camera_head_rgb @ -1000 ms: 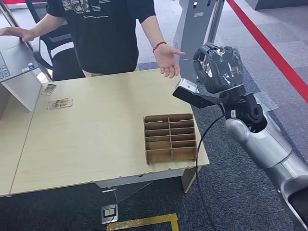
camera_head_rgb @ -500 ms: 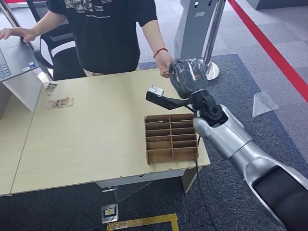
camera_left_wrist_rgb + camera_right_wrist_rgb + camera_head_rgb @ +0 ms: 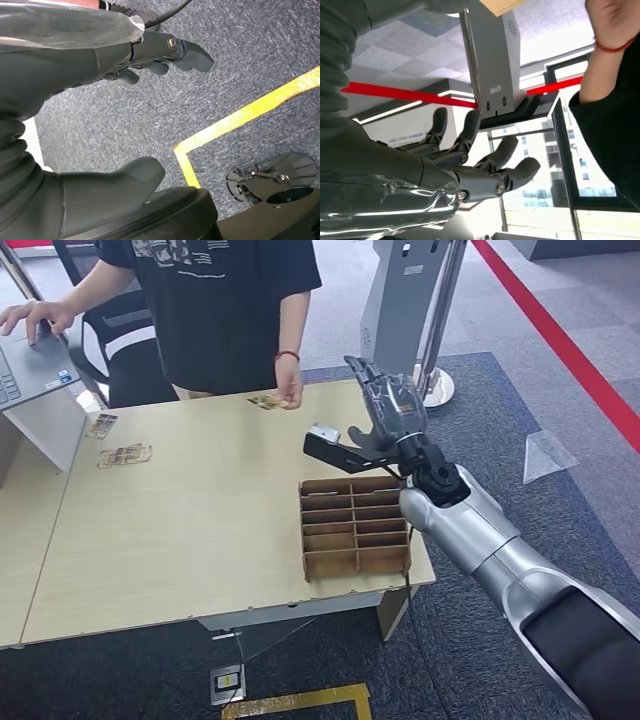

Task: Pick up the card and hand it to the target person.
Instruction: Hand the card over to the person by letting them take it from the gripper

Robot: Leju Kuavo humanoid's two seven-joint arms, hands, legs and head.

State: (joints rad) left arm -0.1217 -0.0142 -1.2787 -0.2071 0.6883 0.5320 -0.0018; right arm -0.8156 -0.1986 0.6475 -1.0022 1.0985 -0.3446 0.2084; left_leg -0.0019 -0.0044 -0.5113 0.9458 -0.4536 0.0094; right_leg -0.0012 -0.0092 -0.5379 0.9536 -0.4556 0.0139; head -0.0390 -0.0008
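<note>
In the lower left of the head view, a small floor plate point(image 3: 227, 681) and a yellow floor line point(image 3: 302, 702) lie on the dark carpet in front of the tabletop point(image 3: 189, 530). The left hand point(image 3: 113, 115) shows in its wrist view above carpet, fingers point(image 3: 188, 52) extended apart from the thumb, holding nothing. Right of centre, a brown divided tray point(image 3: 355, 525) sits by the tabletop's near right edge. Just beyond it the right hand point(image 3: 389, 410) hovers with fingers spread wide, holding nothing. Further back, at the upper centre, the person's hand point(image 3: 289, 390) holds the card point(image 3: 264, 401) low over the tabletop's far edge. At far left two other cards point(image 3: 124, 454) lie near a laptop point(image 3: 30, 365)
</note>
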